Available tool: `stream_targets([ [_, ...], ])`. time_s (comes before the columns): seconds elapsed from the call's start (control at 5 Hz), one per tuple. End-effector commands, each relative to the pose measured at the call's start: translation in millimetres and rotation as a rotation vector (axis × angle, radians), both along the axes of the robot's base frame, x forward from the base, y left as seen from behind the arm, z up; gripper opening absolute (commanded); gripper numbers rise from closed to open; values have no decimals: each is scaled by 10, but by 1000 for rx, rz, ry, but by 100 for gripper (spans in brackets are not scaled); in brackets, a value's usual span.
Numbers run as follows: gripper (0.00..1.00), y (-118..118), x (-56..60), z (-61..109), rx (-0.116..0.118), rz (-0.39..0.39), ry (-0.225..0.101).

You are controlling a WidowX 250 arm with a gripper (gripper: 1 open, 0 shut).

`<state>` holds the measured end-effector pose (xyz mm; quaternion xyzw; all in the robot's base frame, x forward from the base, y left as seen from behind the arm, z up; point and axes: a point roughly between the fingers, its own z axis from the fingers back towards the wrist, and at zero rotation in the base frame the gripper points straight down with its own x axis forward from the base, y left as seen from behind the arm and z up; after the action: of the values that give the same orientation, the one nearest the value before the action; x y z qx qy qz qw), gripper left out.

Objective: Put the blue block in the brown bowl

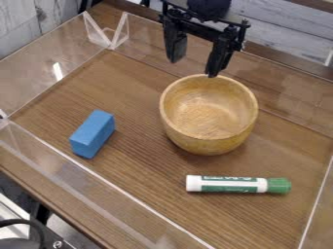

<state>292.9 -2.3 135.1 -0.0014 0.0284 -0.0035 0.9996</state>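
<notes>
Looking at this one, we've got the gripper (197, 54) hanging up at about 12 o'clock, jaws spread wide w/ nothing between them, right over the far rim of the brown bowl (208, 115). The blue block (92, 133) is lying flat on the table (143, 185) at roughly 8 o'clock from the bowl, well apart from it, not picked up yet.

What could go wrong imo: the block sits at an angle, so if we come down w/o lining the jaws up to its sides, they'll prob nudge it or pinch a corner and it twists out. It's also near the clear wall (39, 160) at the left edge, so a push could shove it against that. And swinging over low from where we are could clip the bowl rim and scoot the bowl.

Count: 1 block, 1 bowl, 1 marker (239, 184) (white/green, at 5 o'clock from the bowl, not our prob), 1 gripper.
</notes>
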Motion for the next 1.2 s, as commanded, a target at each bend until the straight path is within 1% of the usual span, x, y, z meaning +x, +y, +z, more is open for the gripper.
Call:
stream_targets([
  [0.0,100,79,-83,-32,0,5,4],
  [0.2,100,221,-233,-45,0,18,-7],
  [0.4,100,426,-416,-1,5,42,-45],
  [0.6,100,652,-595,15,10,62,-91],
  [0.8,100,857,-691,-25,16,77,-121],
  [1.0,100,891,-726,-79,18,90,-122],
])
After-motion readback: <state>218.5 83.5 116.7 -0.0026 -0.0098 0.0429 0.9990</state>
